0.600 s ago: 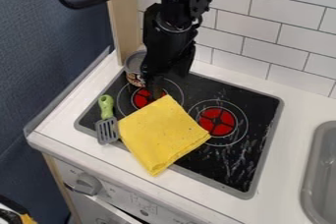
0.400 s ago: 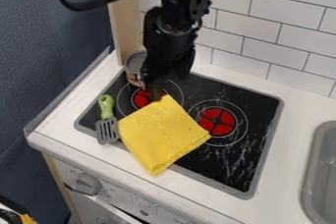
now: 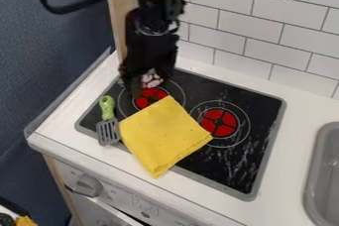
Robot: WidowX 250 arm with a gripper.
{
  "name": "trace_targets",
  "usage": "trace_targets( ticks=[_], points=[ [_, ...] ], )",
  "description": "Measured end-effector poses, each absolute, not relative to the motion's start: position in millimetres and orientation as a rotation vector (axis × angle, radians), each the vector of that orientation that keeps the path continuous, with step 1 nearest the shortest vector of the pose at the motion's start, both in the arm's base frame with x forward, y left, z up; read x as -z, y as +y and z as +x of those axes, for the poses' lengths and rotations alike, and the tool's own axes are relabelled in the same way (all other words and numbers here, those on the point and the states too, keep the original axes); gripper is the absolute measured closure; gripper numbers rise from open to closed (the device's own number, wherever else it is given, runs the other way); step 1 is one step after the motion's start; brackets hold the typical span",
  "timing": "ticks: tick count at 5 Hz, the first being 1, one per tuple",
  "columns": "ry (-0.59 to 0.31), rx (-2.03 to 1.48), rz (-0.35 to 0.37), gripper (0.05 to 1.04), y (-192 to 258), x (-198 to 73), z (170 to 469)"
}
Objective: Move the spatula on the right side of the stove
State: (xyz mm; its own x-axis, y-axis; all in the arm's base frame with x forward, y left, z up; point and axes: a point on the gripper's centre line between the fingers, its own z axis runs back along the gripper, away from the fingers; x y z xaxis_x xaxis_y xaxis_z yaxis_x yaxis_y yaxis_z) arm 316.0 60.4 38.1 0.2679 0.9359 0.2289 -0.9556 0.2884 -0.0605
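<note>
The spatula lies at the left edge of the stove, its green handle toward the back and its grey slotted head toward the front, beside the yellow cloth. My gripper hangs over the back left burner, behind the cloth and to the right of the spatula's handle, apart from it. The stove's right side shows its bare black top.
A folded yellow cloth covers the front middle of the stove. A can is mostly hidden behind my gripper. A grey sink is at the right; a tiled wall rises behind.
My arm and gripper have moved left, now covering most of the can. The spatula and the cloth have stayed in place.
</note>
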Motion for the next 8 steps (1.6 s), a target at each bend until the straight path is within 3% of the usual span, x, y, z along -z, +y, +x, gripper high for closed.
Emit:
trace_targets(
  ticks=[2, 4, 6, 8],
  points=[
    [-0.229, -1.151, 0.116, 0.083, 78.7, -23.3, 305.3],
    [-0.242, -1.041, 0.221, 0.084, 94.1, -10.4, 296.1],
    [-0.196, -1.086, 0.277, 0.084, 117.1, 7.7, 287.5],
    [-0.16, -1.063, 0.246, 0.134, 115.1, 15.7, 292.2]
  ],
)
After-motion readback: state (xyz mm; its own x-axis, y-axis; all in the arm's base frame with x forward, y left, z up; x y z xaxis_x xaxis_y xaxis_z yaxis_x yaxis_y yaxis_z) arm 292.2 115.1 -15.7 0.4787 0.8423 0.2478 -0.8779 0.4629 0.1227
